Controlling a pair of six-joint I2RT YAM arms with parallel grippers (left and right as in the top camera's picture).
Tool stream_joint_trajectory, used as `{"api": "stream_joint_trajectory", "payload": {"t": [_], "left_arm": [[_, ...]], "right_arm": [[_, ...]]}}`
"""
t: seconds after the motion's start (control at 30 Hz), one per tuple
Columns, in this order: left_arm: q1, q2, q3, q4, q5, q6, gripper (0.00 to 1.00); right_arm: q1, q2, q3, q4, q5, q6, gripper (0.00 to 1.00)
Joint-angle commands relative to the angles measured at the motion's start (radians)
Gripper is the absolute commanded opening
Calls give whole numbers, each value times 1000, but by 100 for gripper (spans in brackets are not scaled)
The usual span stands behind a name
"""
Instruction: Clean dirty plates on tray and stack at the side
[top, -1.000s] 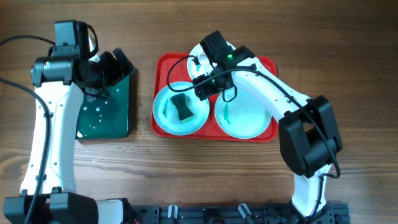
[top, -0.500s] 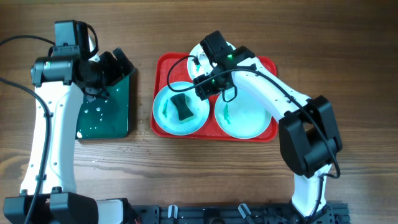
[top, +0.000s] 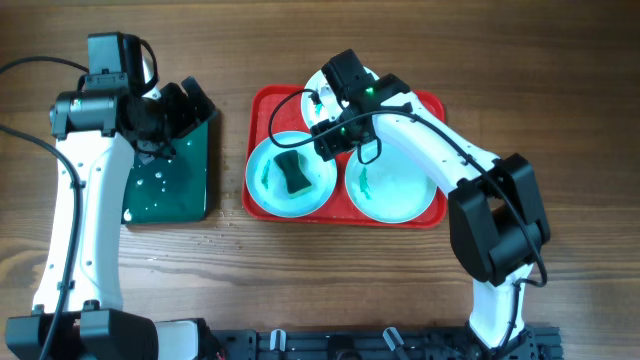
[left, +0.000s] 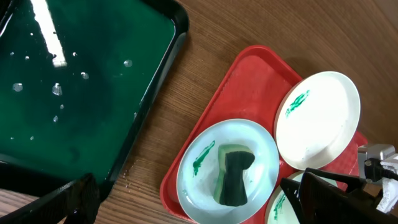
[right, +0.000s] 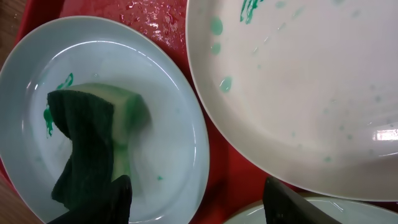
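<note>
Open and apparently empty above the red rectangular plastic tray, the right hand should shift toward 8 o'clock, straddling the green sponge in the pale aqua round plate, before closing.

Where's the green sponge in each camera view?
Overhead: sponge sits mid-frame, on an aqua plate in the red tray.
Left wrist: sponge at lower centre, on the same plate.
Right wrist: sponge at lower left, same plate.
Shared landmark: the teal smear on that plate, beside the sponge.
</note>
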Motion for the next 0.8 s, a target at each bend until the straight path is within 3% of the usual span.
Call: {"api": "stream_joint_trajectory", "payload": {"t": [0.0,0.77], "left_arm": [[4,5,1,-1,-2,1,100],[4,5,1,-1,-2,1,100]], "right_arm": [[2,17,5,-2,-13,-3,68],[2,17,5,-2,-13,-3,67]]}}
